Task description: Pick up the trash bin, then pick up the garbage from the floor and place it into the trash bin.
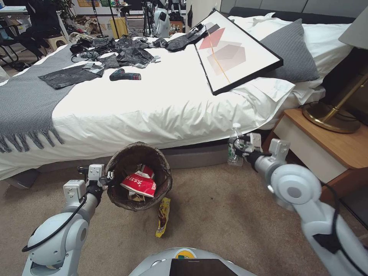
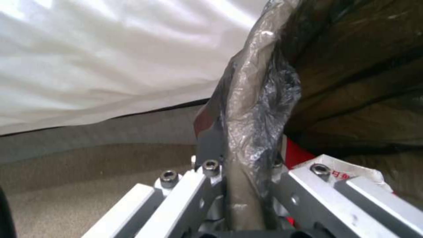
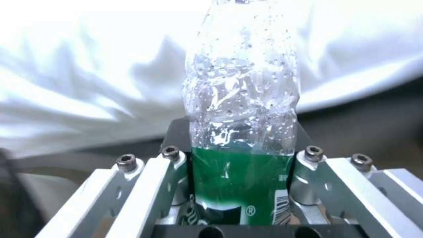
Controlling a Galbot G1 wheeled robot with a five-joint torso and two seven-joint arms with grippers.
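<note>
Presently, the left gripper point(image 1: 110, 177) is clamped on the rim of the bin point(image 1: 138, 176), its jaws closed tight over the bag-covered edge point(image 2: 251, 132). The bin hangs tilted toward the camera, clear of the carpet point(image 1: 230, 214), in front of the bed point(image 1: 161, 111). Inside it lie a red-and-white wrapper point(image 1: 140, 183) and some brown paper. A yellow snack wrapper point(image 1: 163, 216) lies on the carpet just below the bin. To the right, the right gripper point(image 1: 238, 147) holds a clear plastic bottle point(image 3: 242, 132) upright, jaws closed on its green label point(image 3: 238, 185), near the bed's lower edge and beside the nightstand point(image 1: 326, 149). Droplets cling inside the bottle.
</note>
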